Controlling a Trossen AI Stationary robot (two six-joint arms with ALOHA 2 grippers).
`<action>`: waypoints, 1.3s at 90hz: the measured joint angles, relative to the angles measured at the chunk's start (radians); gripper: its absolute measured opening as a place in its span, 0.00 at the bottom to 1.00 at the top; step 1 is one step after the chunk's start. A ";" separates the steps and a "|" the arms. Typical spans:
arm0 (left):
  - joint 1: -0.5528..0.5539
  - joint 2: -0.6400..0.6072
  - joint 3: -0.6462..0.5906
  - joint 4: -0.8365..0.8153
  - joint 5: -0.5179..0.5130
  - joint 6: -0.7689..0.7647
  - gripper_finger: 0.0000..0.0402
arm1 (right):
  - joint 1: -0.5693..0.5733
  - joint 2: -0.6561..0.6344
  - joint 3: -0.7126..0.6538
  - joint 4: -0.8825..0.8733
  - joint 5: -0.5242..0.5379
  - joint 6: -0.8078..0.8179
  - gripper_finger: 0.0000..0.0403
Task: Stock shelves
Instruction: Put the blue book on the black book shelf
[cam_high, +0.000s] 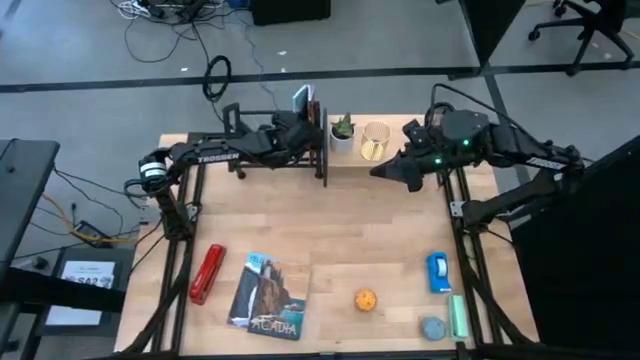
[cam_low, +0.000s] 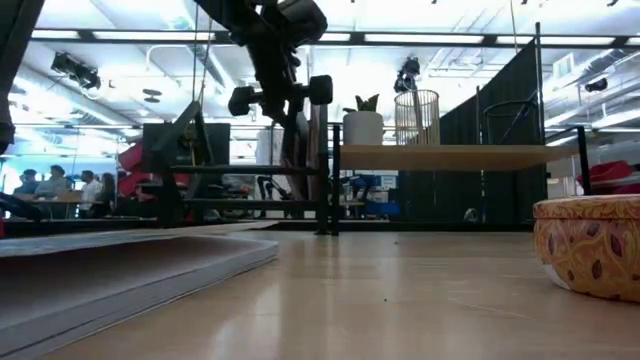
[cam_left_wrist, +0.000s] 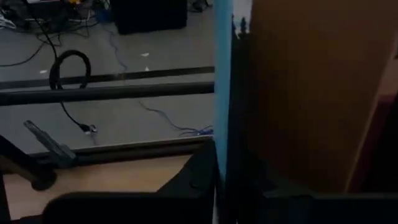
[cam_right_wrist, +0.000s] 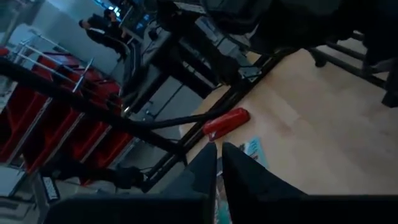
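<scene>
Your left gripper (cam_high: 308, 130) is at the black rack (cam_high: 262, 165) on the tabletop's far edge, fingers clamped on an upright book (cam_high: 302, 100); the right gripper (cam_high: 385, 170), fingers together, hovers beside the wooden shelf (cam_high: 400, 152).

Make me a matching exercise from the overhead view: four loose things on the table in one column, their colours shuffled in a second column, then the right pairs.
Things:
1. stapler
2. round lidded box
3. tape dispenser
4. wire cup

Colours:
A. gold
B. blue
C. red
D. orange

Pairs: 1-C, 2-D, 3-B, 4-A
</scene>
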 joint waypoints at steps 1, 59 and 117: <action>0.000 0.000 0.002 -0.001 0.000 0.000 0.04 | 0.000 0.000 0.000 0.000 -0.002 -0.001 0.00; -0.006 0.006 0.012 -0.018 -0.106 -0.028 0.00 | 0.000 0.000 0.000 -0.004 -0.050 -0.014 0.00; -0.011 0.041 0.014 0.052 0.111 -0.026 0.14 | -0.016 0.000 0.000 -0.001 -0.047 -0.030 0.00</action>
